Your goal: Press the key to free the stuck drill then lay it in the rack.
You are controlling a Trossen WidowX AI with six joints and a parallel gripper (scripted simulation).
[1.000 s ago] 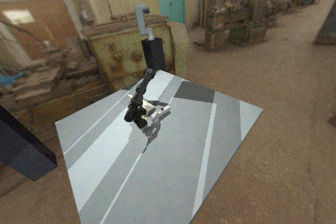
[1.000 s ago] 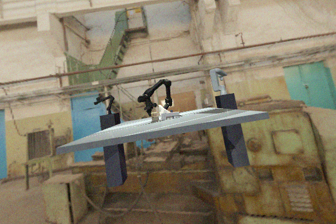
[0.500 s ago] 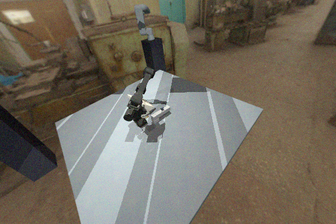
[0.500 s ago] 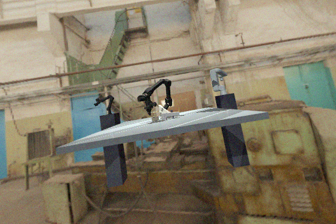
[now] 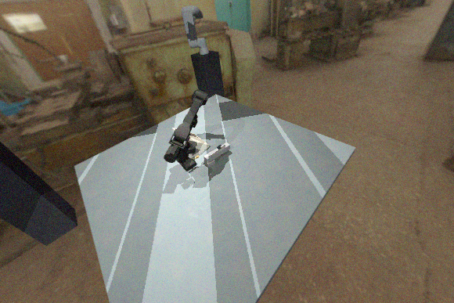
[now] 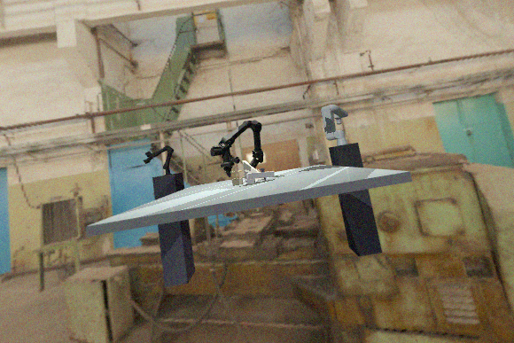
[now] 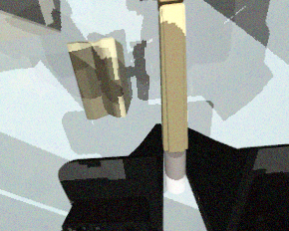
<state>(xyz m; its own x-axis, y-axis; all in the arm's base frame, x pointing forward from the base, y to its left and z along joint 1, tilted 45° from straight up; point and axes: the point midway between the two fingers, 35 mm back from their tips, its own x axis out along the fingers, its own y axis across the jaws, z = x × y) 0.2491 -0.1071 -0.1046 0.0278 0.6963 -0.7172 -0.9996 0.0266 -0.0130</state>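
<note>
My gripper (image 7: 166,127) (image 5: 191,167) (image 6: 229,172) is shut on a long beige bar with a grey, pale-tipped round end, which looks like the drill (image 7: 174,90). The drill runs up the wrist view between the black fingers. A beige grooved block (image 7: 95,80), which looks like the rack, stands on the table to the left of the drill in the wrist view. The gripper is low over the table beside the pale parts. A long pale grey block (image 5: 217,154) (image 6: 261,176) lies close by, with a small dark part on top. I cannot make out the key.
A white wedge-shaped part (image 5: 197,141) (image 6: 251,167) stands beside the grey block, near my arm. Shadows and pale stripes cross the tabletop (image 5: 282,190) (image 6: 199,204). Other arms stand on dark pedestals (image 5: 208,73) (image 6: 175,237) beyond the table.
</note>
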